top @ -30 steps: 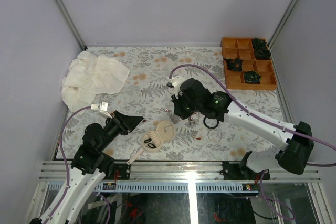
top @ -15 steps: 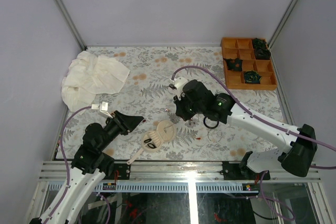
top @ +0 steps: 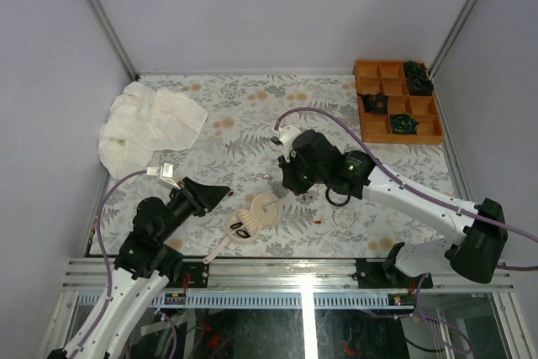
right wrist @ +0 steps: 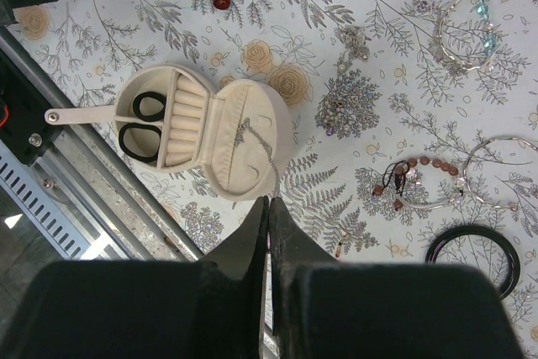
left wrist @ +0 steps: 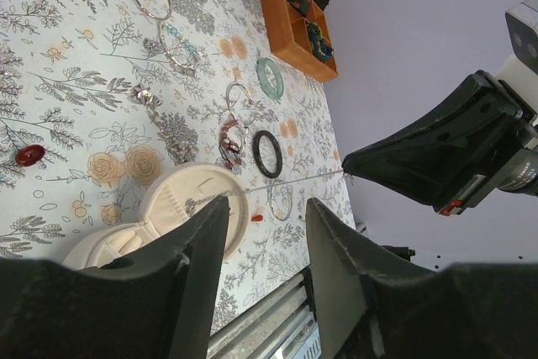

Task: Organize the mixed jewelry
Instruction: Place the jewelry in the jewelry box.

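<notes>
Bare tablecloth [top: 252, 94] between white cloth [top: 150, 128] and orange tray [top: 398, 102]; round box [top: 252, 218] and bracelets [right wrist: 433, 162] near the front.

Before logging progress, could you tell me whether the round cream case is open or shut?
Open. The case lies spread in two halves, both interiors facing up, with two black rings in one half.

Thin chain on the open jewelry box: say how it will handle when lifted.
Likely floppy, though the thin chain stretches nearly straight from the cream box lid to the right end effector. Probably very light, being hair-fine. It may snag on the lid's rim toward the right end effector.
</notes>
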`<act>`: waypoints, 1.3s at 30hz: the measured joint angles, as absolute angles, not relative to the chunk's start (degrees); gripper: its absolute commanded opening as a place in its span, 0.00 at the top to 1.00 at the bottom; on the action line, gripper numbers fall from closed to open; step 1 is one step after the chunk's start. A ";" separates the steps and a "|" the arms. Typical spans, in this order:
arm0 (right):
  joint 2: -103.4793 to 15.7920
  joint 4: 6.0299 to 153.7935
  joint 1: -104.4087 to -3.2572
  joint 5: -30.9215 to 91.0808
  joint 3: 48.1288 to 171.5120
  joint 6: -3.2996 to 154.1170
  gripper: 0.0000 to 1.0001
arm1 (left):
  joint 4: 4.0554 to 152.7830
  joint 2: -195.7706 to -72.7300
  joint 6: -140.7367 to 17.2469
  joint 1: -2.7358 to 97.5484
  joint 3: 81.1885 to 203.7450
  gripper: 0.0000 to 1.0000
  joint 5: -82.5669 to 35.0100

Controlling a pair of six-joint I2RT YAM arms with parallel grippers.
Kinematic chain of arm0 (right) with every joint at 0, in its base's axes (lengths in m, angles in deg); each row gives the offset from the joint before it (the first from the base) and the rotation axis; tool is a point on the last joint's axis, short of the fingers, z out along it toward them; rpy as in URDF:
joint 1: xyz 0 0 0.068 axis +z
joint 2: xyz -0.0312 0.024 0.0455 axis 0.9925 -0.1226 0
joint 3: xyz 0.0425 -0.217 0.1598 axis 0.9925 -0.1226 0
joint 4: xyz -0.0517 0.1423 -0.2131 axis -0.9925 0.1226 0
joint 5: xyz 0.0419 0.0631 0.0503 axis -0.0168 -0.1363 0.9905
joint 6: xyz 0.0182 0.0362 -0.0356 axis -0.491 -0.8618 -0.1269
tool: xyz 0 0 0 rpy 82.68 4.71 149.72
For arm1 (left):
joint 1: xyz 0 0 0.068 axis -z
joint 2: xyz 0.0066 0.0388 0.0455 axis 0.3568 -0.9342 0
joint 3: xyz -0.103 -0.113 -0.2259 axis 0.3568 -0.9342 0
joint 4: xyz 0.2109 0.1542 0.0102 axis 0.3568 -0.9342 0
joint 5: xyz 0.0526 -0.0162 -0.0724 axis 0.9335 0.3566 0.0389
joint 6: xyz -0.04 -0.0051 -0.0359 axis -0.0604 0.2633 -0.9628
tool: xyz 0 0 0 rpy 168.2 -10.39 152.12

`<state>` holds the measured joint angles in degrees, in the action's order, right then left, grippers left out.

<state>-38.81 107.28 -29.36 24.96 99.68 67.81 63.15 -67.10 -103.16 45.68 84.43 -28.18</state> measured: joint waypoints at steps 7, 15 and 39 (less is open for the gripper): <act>-39.51 107.17 -29.36 25.14 99.68 67.79 1.00 | 63.39 -67.10 -103.27 45.68 84.23 0.59 -28.18; -39.78 106.52 -29.36 26.67 99.68 67.42 1.00 | 63.69 -67.10 -103.29 45.68 84.08 0.59 -28.18; -41.50 102.76 -29.36 31.52 98.02 65.67 1.00 | 63.87 -67.31 -103.31 45.68 83.95 0.59 -28.21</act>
